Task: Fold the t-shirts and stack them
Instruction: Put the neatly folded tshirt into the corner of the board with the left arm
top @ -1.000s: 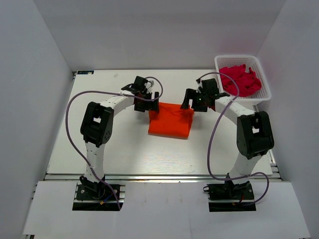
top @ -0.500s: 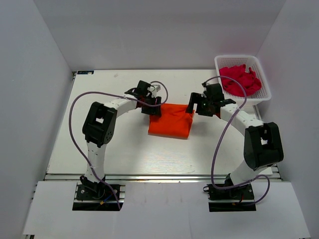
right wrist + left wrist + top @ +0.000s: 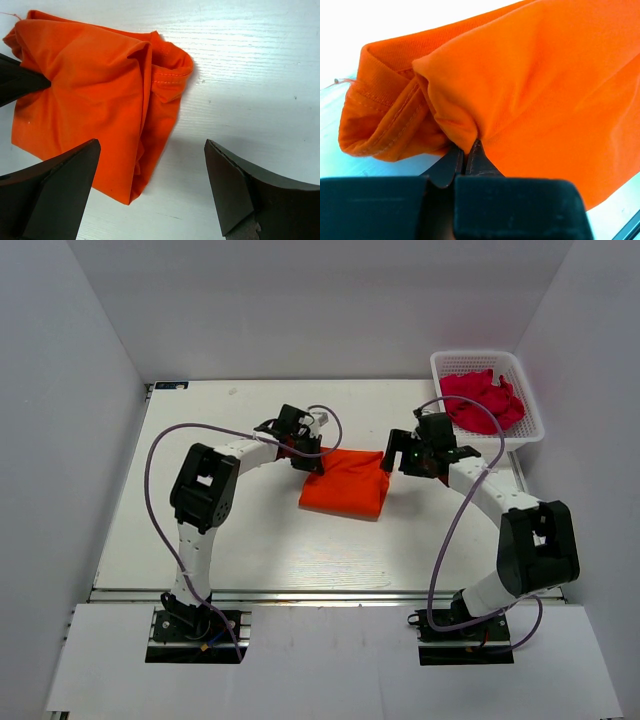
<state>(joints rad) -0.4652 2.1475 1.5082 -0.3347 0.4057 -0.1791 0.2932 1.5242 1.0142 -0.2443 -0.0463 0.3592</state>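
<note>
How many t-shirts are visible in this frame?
2 distinguishable: one orange t-shirt in the middle of the table, its far-left corner pinched by the left claw; and a crimson-pink heap in the white basket at far right, which may hide more shirts.

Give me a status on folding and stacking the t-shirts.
Done: the orange t-shirt lies roughly folded. In hand: the left gripper is shut on its corner; the right gripper hangs open at its opposite edge. Left: the pink t-shirts sit crumpled in the basket, nothing stacked.
</note>
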